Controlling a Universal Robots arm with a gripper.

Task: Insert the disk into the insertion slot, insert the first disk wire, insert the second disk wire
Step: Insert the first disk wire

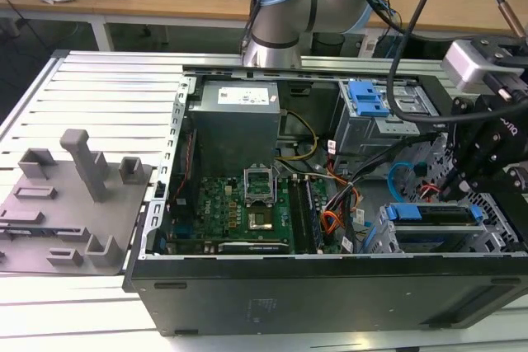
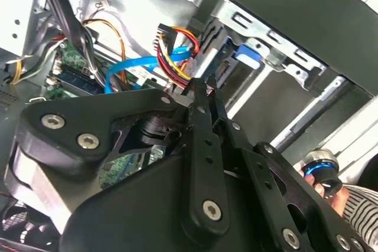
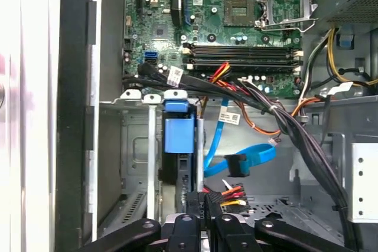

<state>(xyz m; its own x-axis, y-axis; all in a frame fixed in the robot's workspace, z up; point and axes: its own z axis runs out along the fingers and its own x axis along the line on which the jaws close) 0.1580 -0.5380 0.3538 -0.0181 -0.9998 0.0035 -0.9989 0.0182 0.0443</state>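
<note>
1. The tool (image 3: pixel 202 202) has its two fingers drawn together on the plug end of the power wire (image 3: pixel 230 193), a red, yellow and black bundle that fans out just beside the tips.
2. The disk (image 3: pixel 178 134) sits directly ahead of the tool tips. It is seated in the insertion slot (image 1: pixel 493 224), with its blue carrier between the slot's grey sheet-metal walls.
3. Edges crowd the tool. The slot wall runs along one flank, and the black outer wall of the computer case (image 1: pixel 330 286) lies just past it.
4. On the tool's other flank there is open grey case floor. The blue wire (image 3: pixel 236 160) lies loose across it, its dark plug near the power wire but apart from it.
5. A thick black cable bundle (image 3: pixel 295 134) crosses beyond the disk, between the tool and the motherboard (image 3: pixel 236 28).
6. In the exterior view the tool (image 1: pixel 455 191) reaches down into the case beside the slot, with a blue latch piece (image 1: pixel 367 98) well beyond it.
7. In the second wrist view, a person's hand (image 2: pixel 332 196) with a striped sleeve is outside the case, behind the tool body.
8. The case lies open on a slatted metal bench (image 1: pixel 99 96). A grey moulded fixture (image 1: pixel 74 195) rests well away from the tool, past the case's left end in the exterior view.
</note>
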